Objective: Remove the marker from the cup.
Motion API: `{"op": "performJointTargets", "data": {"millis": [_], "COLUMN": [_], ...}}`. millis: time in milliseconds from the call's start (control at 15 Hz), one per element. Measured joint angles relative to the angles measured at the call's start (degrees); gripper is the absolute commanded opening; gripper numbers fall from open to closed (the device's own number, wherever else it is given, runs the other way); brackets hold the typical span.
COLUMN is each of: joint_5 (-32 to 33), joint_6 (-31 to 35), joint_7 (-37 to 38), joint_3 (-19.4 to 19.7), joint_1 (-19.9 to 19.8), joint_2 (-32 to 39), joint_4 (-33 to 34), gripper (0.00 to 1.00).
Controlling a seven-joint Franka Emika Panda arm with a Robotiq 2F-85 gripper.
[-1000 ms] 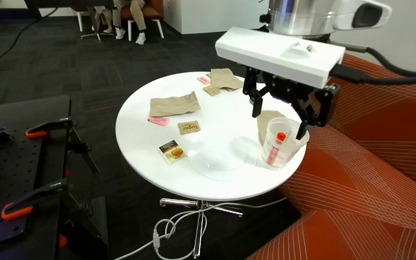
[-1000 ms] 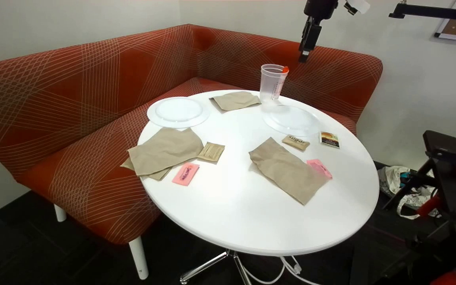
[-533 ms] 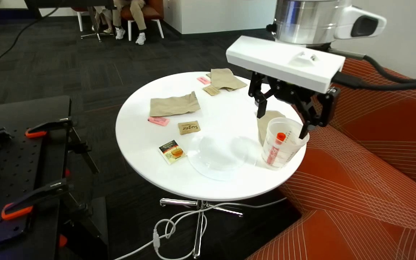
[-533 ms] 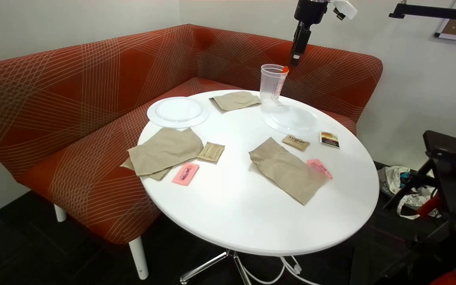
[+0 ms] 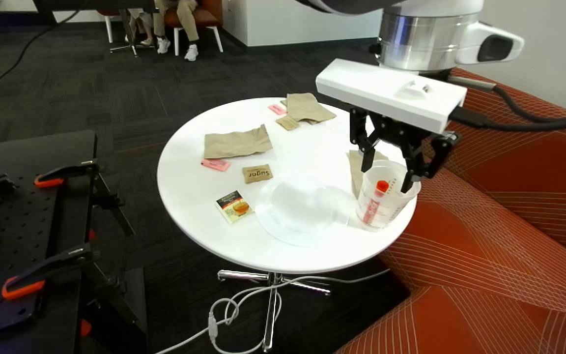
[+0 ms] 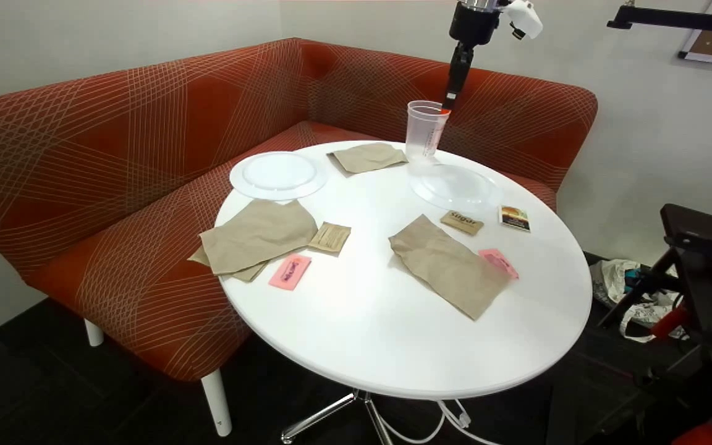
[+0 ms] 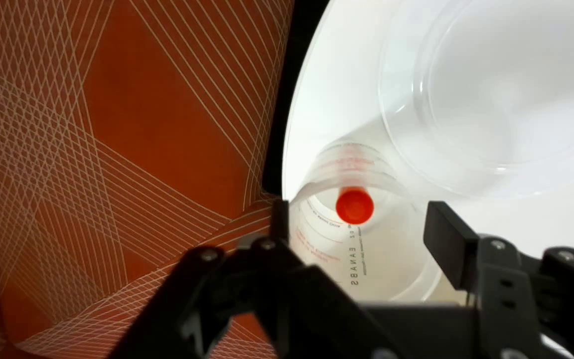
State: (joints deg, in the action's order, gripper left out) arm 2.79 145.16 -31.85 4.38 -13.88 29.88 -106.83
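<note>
The white translucent cup [image 5: 395,210] stands upright near the table's edge; it also shows in an exterior view [image 6: 419,130] and the wrist view [image 7: 386,254]. The marker [image 5: 382,186] leans inside it, its red end near the rim; that end shows in an exterior view [image 6: 445,112] and the wrist view [image 7: 355,205]. My gripper [image 5: 386,178] points down over the cup's mouth and is open and empty. In the wrist view, the marker's red end lies between the fingers [image 7: 446,244], nearer the left one, touching neither. Whether a fingertip is below the rim I cannot tell.
A clear plate [image 5: 302,211] lies beside the cup on the round white table [image 5: 273,258]. A tan napkin [image 6: 367,157] lies close to the cup. Another plate [image 6: 279,173], more napkins and several packets lie farther off. A red bench [image 5: 460,236] borders the table.
My gripper has moved down and over to the cup, and its jaws have closed part of the way. The cup and marker have not visibly moved.
</note>
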Motion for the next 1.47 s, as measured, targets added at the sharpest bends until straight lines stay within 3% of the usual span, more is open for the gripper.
{"op": "performJointTargets", "data": {"millis": [467,533,600,733,867,1000,1467], "joint_5": [2.01,2.27,2.50,2.70,2.94,2.97,2.99], "joint_6": [-0.01,-0.01,-0.02,-0.02,-0.04,-0.04,-0.01], "joint_7": [3.55,4.06,4.34,4.61,5.12,5.17,5.18], "joint_3": [0.00,0.00,0.00,0.01,0.04,0.03,-0.26], "joint_1": [0.18,0.18,0.18,0.18,0.17,0.19,0.58], "joint_2": [2.21,2.54,2.89,3.41,3.58,3.72,3.57], "joint_4": [2.15,2.43,2.73,3.14,3.80,4.22,4.43], "gripper": [0.56,0.51,0.36,0.16,0.05,0.08,0.05]}}
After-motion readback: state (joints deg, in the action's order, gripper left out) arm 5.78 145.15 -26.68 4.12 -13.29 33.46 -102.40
